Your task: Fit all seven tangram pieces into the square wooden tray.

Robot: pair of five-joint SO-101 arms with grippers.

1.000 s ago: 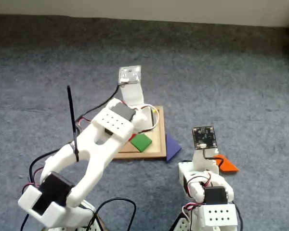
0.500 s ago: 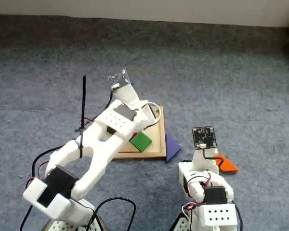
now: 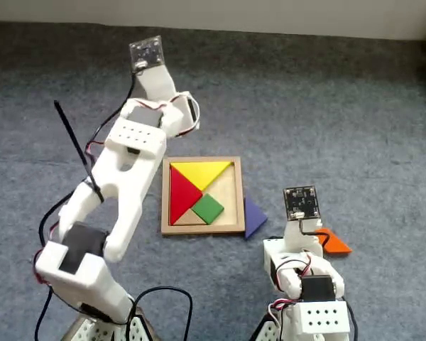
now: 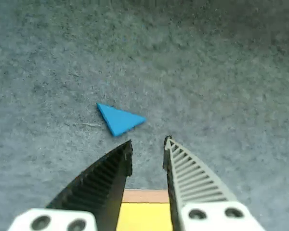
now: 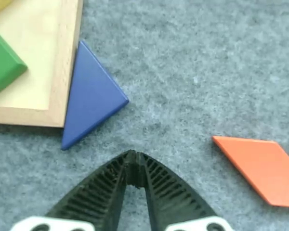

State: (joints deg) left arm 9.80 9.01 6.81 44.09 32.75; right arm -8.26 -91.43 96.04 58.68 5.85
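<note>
The square wooden tray (image 3: 202,229) holds a yellow triangle (image 3: 200,174), a red triangle (image 3: 181,195) and a green square (image 3: 209,208). My left arm (image 3: 131,145) stretches past the tray's far left corner. Its gripper (image 4: 148,143) is open, just short of a light blue triangle (image 4: 119,119) on the carpet, with the tray's rim (image 4: 144,195) behind the fingers. A dark blue triangle (image 5: 89,96) leans against the tray's right edge (image 5: 67,72). An orange parallelogram (image 5: 260,168) lies further right. My right gripper (image 5: 133,159) is shut and empty, on the carpet between those two pieces.
Grey carpet covers the whole table, with open room behind and to the right of the tray. A pale wall edge (image 3: 270,14) runs along the back. The right arm's base (image 3: 309,305) sits at the front right.
My left arm has swung from over the tray to the far left, uncovering the tray and its pieces. The right arm has not moved.
</note>
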